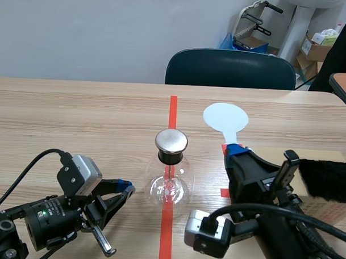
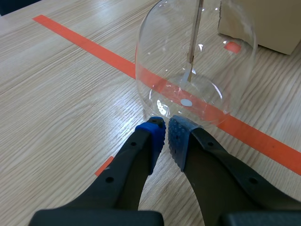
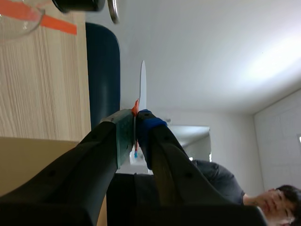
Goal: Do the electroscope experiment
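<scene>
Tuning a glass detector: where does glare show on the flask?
Scene view: small highlights on the clear round glass flask, broad sheen on its round metal cap. Left wrist view: white glints low on the flask wall, ahead of the left end effector.

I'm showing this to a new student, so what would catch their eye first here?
The glass flask with its shiny metal cap, standing mid-table on the red tape line. Next, the white paddle held flat in the right jaws, beside the flask. The left jaws sit shut on nothing, close to the flask's base.
</scene>
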Controlling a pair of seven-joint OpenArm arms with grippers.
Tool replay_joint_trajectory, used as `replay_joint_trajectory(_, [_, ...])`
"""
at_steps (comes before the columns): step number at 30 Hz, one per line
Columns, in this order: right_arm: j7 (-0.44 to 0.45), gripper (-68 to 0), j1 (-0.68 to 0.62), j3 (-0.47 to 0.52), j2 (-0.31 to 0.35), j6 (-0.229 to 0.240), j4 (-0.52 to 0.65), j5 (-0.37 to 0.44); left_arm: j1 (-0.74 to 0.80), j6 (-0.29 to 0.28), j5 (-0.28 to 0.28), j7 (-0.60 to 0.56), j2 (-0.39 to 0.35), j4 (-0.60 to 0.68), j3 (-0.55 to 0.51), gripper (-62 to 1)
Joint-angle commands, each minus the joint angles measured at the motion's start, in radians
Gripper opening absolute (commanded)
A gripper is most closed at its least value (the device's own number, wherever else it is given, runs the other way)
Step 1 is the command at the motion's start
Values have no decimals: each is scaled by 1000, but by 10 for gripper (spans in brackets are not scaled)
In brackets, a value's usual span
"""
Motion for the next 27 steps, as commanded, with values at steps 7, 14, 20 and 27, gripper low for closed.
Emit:
replay_joint_trajectory(7, [-149, -657, -2, 3, 11, -11, 12, 8, -5, -2, -6, -13, 2, 16, -3, -539])
replay_joint_trajectory(14, [-231, -657, -2, 3, 11, -11, 12, 8, -5, -2, -6, -13, 2, 16, -3, -539])
replay_joint_trajectory(20, [-254, -657, -2, 3, 11, -11, 12, 8, -5, -2, -6, -13, 2, 16, -3, -539])
replay_joint_trajectory(27, [-254, -657, -2, 3, 11, -11, 12, 8, -5, -2, -6, -13, 2, 16, -3, -539])
